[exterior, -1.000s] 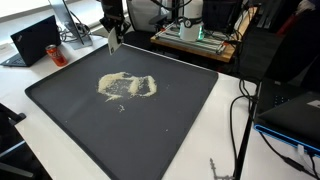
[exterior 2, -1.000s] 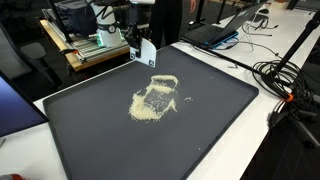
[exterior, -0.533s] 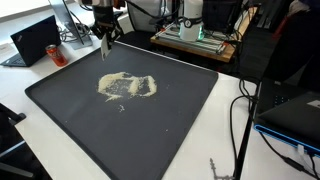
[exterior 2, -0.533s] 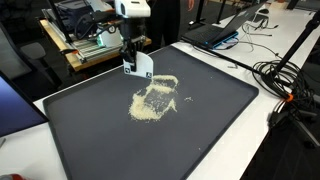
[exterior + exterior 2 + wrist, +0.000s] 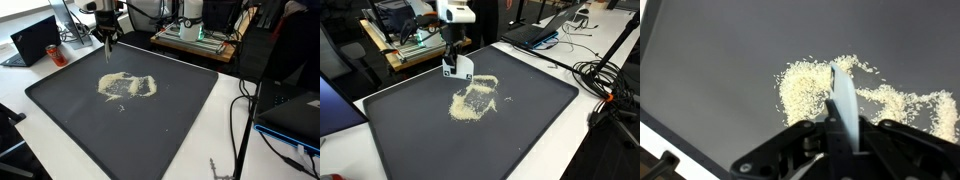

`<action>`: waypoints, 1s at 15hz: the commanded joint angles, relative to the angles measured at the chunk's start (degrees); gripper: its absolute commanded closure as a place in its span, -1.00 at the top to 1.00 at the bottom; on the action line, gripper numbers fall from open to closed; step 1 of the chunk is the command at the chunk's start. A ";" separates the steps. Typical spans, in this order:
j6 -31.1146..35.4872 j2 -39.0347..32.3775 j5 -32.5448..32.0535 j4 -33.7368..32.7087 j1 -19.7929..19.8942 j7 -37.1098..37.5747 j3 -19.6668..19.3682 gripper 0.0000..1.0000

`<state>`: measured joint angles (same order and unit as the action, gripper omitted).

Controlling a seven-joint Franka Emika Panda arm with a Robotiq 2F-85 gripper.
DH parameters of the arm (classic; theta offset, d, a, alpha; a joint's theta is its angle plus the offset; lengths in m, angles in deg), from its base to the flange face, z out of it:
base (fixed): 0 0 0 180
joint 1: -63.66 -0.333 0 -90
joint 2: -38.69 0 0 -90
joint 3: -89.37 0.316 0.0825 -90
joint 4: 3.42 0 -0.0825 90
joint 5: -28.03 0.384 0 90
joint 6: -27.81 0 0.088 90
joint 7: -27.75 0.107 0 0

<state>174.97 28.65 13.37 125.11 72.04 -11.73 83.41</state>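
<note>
so in an exterior view the gripper (image 5: pixel 106 34) is clamped on a white scraper (image 5: pixel 108 52) just past the far left end of the grain pile (image 5: pixel 127 87) on the black mat (image 5: pixel 170 120), in an exterior view the scraper (image 5: pixel 457 67) sits the same way, and the wrist view has it edge-on (image 5: pixel 843 105) over the grains (image 5: pixel 805 90)

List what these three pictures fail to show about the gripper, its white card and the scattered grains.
- Wrist view: the white card stands edge-on, so its face is hidden; the grains run off the right edge.
- Both exterior views: single grains are too small to identify.
- Exterior view: too small to tell whether the card's lower edge, below the gripper, touches the black mat.
</note>
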 commanded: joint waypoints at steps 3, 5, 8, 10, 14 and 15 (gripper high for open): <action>0.15 -5.07 3.30 -4.23 4.70 -23.02 1.77 -0.98; 1.68 -6.56 3.70 -4.90 5.98 -30.34 2.34 -0.98; 5.99 -9.40 1.98 -5.55 6.00 -35.76 1.99 -0.98; 9.73 -11.38 3.76 -5.61 7.25 -38.96 2.61 -0.98; 12.93 -12.16 3.60 -4.28 7.42 -38.42 2.46 -0.93; 14.09 -13.09 3.65 -4.35 8.13 -39.00 2.60 -0.93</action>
<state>189.13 15.50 17.19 120.74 80.19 -50.97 85.97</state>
